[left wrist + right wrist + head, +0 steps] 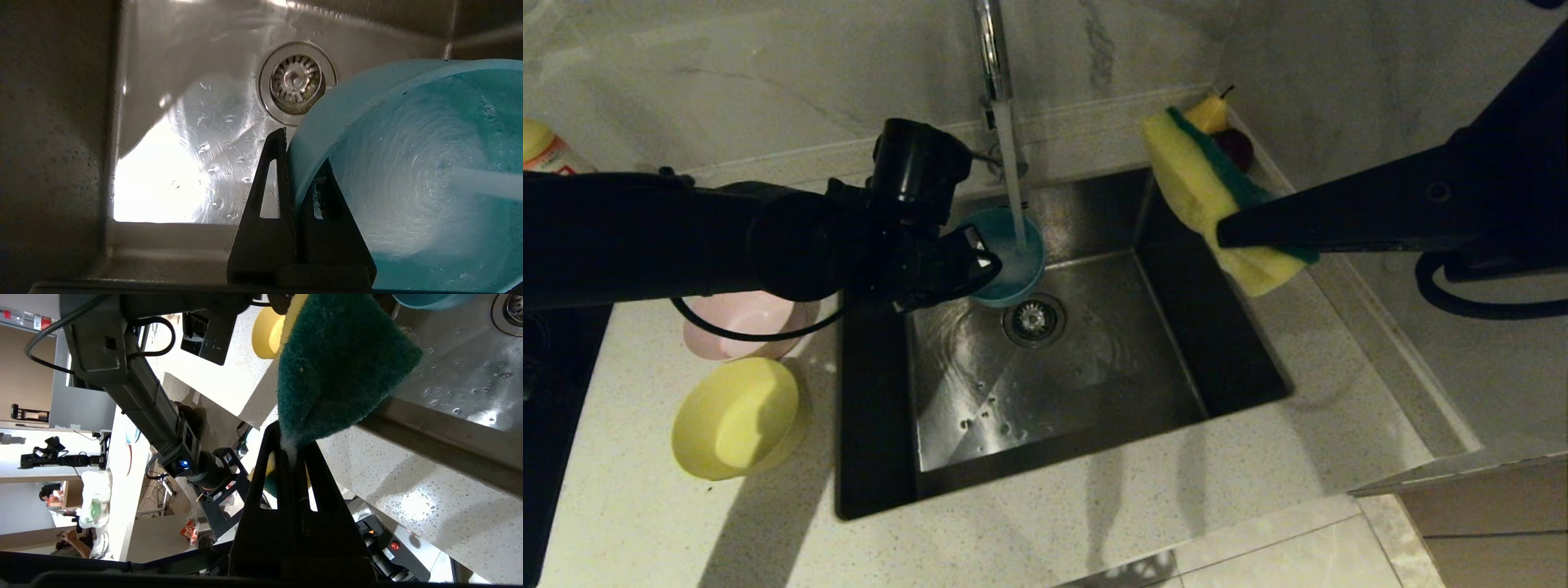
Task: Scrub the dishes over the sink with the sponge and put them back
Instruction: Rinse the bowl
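Head view: left pincer [980, 265] grips blue bowl [1013, 253] under running tap [995, 57]; right pincer [1225, 237] clamps sponge [1205, 188]

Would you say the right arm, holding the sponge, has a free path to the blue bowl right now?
Probably yes: the right gripper holds the sponge over the sink's right edge, with open space up to the blue bowl.

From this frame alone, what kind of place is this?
Most likely a kitchen counter: a steel sink set in pale speckled stone, a chrome tap running into it, and plastic bowls waiting beside it.
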Available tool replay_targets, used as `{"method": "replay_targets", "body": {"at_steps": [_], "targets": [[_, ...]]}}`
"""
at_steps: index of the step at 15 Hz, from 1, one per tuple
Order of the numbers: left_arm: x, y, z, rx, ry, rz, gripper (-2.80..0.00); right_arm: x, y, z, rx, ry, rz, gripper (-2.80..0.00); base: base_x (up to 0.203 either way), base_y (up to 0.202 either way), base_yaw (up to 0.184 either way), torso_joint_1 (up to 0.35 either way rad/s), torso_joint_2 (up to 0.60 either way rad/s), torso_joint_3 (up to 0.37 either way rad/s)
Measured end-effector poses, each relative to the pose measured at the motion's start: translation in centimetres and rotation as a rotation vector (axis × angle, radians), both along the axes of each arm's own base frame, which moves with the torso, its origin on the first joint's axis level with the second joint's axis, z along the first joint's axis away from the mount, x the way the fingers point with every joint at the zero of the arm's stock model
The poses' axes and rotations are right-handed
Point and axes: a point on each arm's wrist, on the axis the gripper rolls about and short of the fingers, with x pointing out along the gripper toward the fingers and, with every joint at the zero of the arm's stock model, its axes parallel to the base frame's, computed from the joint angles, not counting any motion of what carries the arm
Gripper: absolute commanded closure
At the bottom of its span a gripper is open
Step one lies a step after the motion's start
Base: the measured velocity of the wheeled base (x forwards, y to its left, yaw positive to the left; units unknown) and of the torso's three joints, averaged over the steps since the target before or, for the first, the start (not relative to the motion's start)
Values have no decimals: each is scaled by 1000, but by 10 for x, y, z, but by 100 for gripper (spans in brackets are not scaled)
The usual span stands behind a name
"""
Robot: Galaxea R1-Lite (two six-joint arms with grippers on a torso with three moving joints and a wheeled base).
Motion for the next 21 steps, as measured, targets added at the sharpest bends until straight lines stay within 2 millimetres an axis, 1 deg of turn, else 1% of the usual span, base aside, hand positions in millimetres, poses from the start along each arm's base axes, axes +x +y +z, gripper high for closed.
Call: {"method": "replay_targets", "body": {"at_steps": [4, 6, 8, 13, 16, 18, 21], "targets": [[-11, 9, 13, 42, -38, 25, 0, 0, -1, -5, -13, 11, -1, 0, 0, 0, 0, 0, 0, 0], [-18, 14, 22, 63, -87, 29, 0, -1, -2, -6, -16, 14, -2, 0, 0, 0, 0, 0, 0, 0], [-26, 19, 25, 85, -146, 13, 0, -1, -2, -8, -20, 18, -2, 0, 0, 0, 0, 0, 0, 0], [-49, 31, 27, 239, -420, -36, 0, -2, -2, -8, -22, 19, -1, 0, 0, 0, 0, 0, 0, 0], [-67, 41, 39, 324, -613, -14, 0, -2, -3, -8, -20, 15, 0, 0, 0, 0, 0, 0, 0, 0], [-78, 48, 47, 339, -702, 10, 0, -2, -2, -8, -19, 17, 1, 0, 0, 0, 0, 0, 0, 0], [-91, 55, 53, 314, -779, 32, 0, -2, -2, -8, -22, 17, 3, 0, 0, 0, 0, 0, 0, 0]]}}
